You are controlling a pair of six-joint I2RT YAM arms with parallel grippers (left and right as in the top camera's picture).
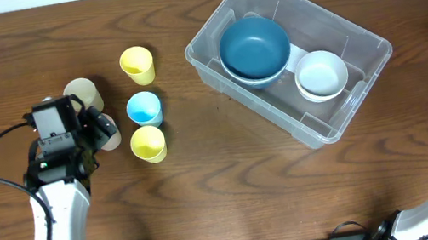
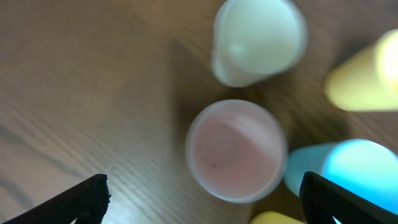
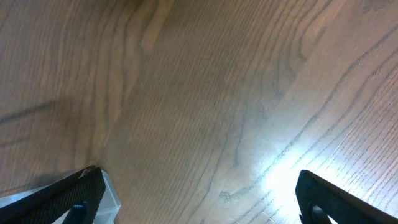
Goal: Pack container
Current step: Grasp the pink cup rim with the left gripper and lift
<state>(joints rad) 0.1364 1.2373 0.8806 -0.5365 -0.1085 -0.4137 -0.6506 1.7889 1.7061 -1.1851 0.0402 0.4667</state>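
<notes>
Overhead: container [image 1: 337, 27] sits right of centre, part-filled. Left gripper [image 2: 208, 202] hangs wide open, empty, over pink cup [image 2: 236, 152]; right gripper [image 3: 199, 199] likewise spread, empty. Judged: picking step; next needs a centred descent, then closure.

Small plastic cups on a brown wooden table [image 1: 209, 198].
Beyond the light blue plastic cup [image 1: 143, 108] stands a yellow plastic cup [image 1: 136, 65], a second yellow cup [image 1: 148, 144] before it, and a cream cup [image 1: 83, 95] and a pale pink cup [image 2: 236, 151] to its left.

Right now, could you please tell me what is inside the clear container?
The container holds a blue bowl and a white bowl; anything beneath them is covered.
</notes>
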